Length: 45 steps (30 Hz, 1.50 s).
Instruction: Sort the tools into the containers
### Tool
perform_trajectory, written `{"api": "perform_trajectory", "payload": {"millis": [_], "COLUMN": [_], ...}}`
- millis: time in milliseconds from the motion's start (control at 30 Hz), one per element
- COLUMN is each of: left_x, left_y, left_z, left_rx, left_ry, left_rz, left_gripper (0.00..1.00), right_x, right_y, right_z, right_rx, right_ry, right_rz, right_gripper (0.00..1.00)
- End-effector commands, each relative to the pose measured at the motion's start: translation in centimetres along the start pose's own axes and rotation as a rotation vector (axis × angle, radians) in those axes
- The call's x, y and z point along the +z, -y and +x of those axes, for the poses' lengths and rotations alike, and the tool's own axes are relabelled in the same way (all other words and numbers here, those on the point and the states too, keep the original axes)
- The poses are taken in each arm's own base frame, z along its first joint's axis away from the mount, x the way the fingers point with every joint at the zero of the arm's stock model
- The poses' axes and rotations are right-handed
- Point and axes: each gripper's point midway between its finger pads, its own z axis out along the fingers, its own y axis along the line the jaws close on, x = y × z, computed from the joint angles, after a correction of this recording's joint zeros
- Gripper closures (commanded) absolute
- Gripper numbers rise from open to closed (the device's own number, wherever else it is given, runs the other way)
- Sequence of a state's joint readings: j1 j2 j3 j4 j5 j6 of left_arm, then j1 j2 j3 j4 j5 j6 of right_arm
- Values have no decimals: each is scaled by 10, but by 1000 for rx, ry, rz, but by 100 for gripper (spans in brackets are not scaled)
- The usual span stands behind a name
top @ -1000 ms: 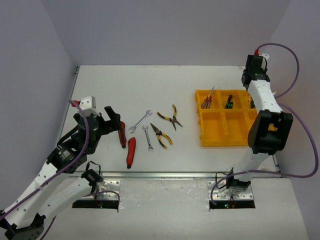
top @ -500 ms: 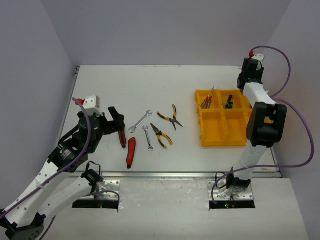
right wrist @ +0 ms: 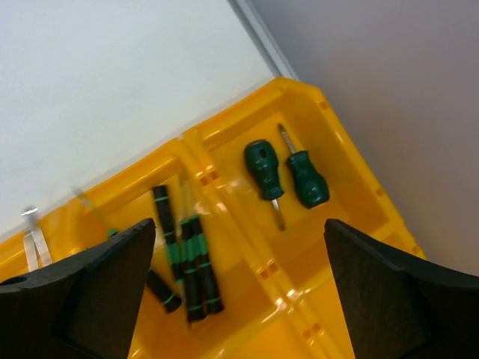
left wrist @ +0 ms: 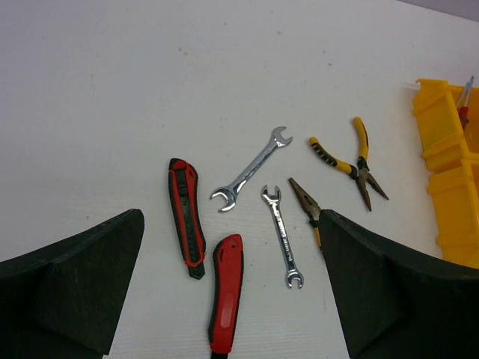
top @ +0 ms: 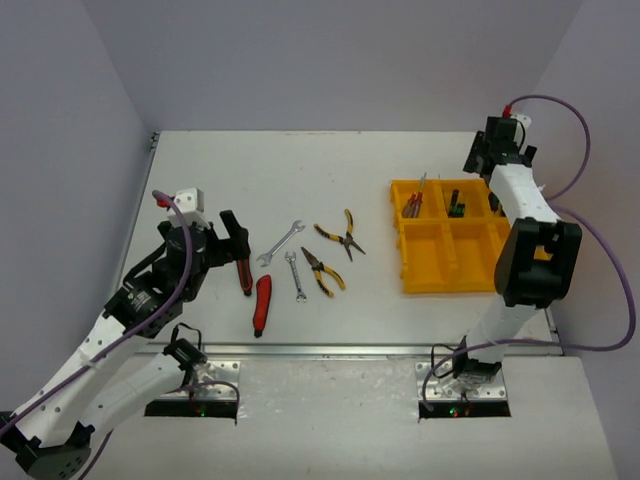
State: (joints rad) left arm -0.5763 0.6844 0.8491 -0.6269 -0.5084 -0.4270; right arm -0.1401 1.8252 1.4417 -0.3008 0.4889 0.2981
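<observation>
"Six tools lie loose on the tabletop (top: 330, 180), out at nine o'clock from the tray (top: 432, 272): two knives (left wrist: 186, 224), two wrenches (left wrist: 251, 168), two pairs of pliers (left wrist: 352, 164). Which step is this?"

"Between loads, I'd say. The right jaws hang wide open and empty over the tray's one o'clock compartment, where two green screwdrivers (right wrist: 262, 168) lie. The left jaws, fully spread and holding nothing, hover by the knives. Next: descend, straddle one handle, close."

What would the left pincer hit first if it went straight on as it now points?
Probably no tool: ahead of the open left pincer is the bare back of the table, towards the back wall. Depth is unclear.
</observation>
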Motion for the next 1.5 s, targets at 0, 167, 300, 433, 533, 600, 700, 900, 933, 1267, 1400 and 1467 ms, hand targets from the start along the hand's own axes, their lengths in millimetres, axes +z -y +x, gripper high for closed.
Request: {"api": "perform_trajectory", "payload": {"millis": [0,167,300,433,533,600,700,900,933,1267,1400,1467], "left_x": [12,37,69,112,126,132,138,147,147,141,129,118], "left_y": [-17,-17,-22,-35,-44,-54,-65,-66,-66,-79,-73,-59], "left_z": [-5,34,76,116,127,131,145,175,182,190,151,120], "left_rx": [-52,-160,-204,-196,-172,-170,-179,-171,-170,-172,-218,-238], "left_ry": [14,-137,-225,-320,-345,-344,-383,-468,-485,-492,-354,-249], "left_rz": [-127,-249,-346,-464,-538,-573,-586,-552,-549,-586,-553,-489], "left_gripper": [0,0,0,0,0,0,4,16,22,100,100,100], "right_x": [-97,-194,-242,-268,-272,-277,-283,-291,-294,-310,-345,-373], "right_y": [-54,-117,-142,-144,-135,-128,-119,-112,-112,-126,-153,-163], "right_z": [-28,34,102,152,175,181,190,190,188,193,203,220], "right_rx": [34,-66,-121,-142,-170,-177,-173,-173,-171,-190,-238,-247], "right_ry": [104,50,-30,-126,-167,-164,-161,-143,-141,-169,-167,-231], "right_rz": [-230,-571,-779,-943,-962,-976,-998,-1016,-1025,-1098,-1319,-1499], "right_gripper": [1,1,1,1,1,1,1,1,1,1,1,1]}}
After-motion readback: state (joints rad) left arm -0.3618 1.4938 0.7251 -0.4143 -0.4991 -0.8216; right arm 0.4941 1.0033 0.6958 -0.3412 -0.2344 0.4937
